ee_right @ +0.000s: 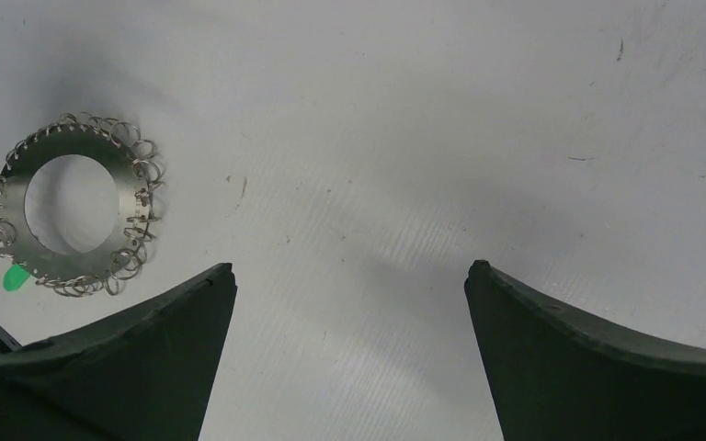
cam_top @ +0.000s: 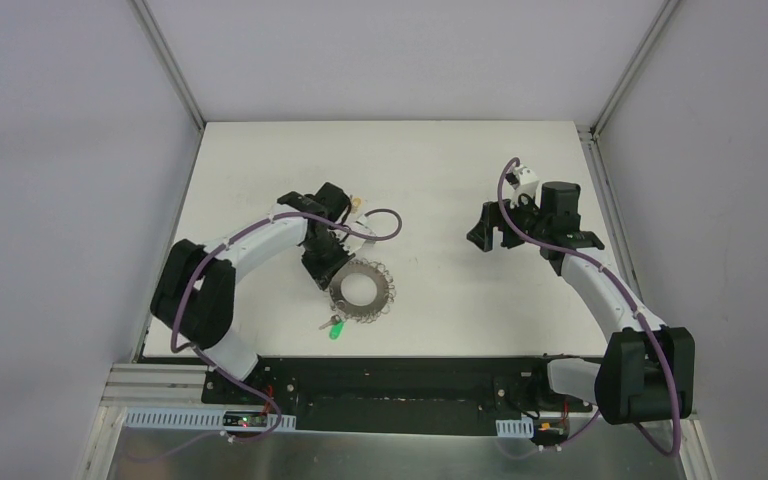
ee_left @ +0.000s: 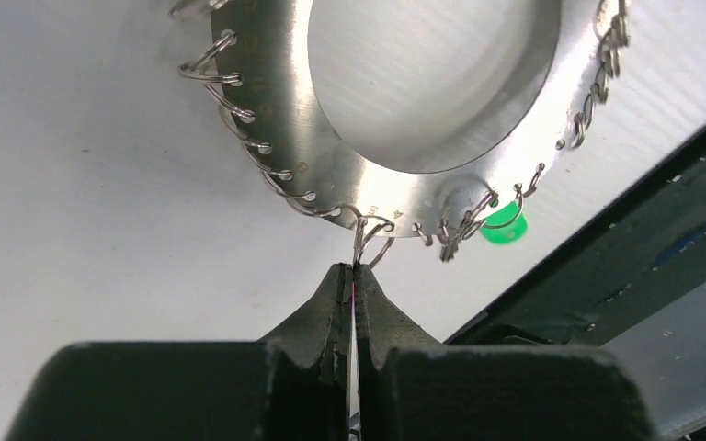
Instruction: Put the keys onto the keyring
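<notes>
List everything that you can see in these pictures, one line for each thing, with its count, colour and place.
keyring: one, silver with wire loops, on the table left of centre
green key: one, green head, at the keyring's near rim
table: one, white, under everything
left arm: one, white and black, left jaws shut on a wire loop of the keyring
right arm: one, white and black, over the table's right side, right jaws open and empty
</notes>
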Controlling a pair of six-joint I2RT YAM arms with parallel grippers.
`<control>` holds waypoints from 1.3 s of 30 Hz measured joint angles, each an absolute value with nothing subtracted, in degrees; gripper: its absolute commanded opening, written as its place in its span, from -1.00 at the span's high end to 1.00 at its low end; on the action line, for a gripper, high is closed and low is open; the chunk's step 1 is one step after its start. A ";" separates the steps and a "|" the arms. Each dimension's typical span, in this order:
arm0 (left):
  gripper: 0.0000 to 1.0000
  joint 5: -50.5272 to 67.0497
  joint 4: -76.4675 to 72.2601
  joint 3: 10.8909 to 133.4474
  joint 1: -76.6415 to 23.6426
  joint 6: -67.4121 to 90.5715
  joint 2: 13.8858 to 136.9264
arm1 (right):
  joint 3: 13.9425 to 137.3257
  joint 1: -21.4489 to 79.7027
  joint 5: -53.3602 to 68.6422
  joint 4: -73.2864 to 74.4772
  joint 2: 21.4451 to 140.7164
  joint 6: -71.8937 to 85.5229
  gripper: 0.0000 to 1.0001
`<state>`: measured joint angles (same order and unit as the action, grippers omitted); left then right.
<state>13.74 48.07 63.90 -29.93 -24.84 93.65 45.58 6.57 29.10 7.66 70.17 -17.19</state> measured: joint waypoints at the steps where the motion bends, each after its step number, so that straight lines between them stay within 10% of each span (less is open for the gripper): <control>1: 1.00 14.70 48.34 64.03 -29.93 -25.23 92.40 | 45.58 6.57 29.26 7.68 70.19 -17.17 -0.99; 14: 1.00 32.53 50.13 72.62 -29.93 -29.23 88.60 | 51.40 13.69 40.03 11.38 70.83 -14.44 -0.97; 39: 1.00 56.60 30.00 86.85 -30.41 3.53 89.23 | 67.59 24.08 65.01 10.90 80.36 -8.36 0.19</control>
<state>56.60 30.00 86.85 -30.41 3.53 89.23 67.59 24.08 65.01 10.90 80.36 -8.36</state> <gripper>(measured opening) 0.006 0.458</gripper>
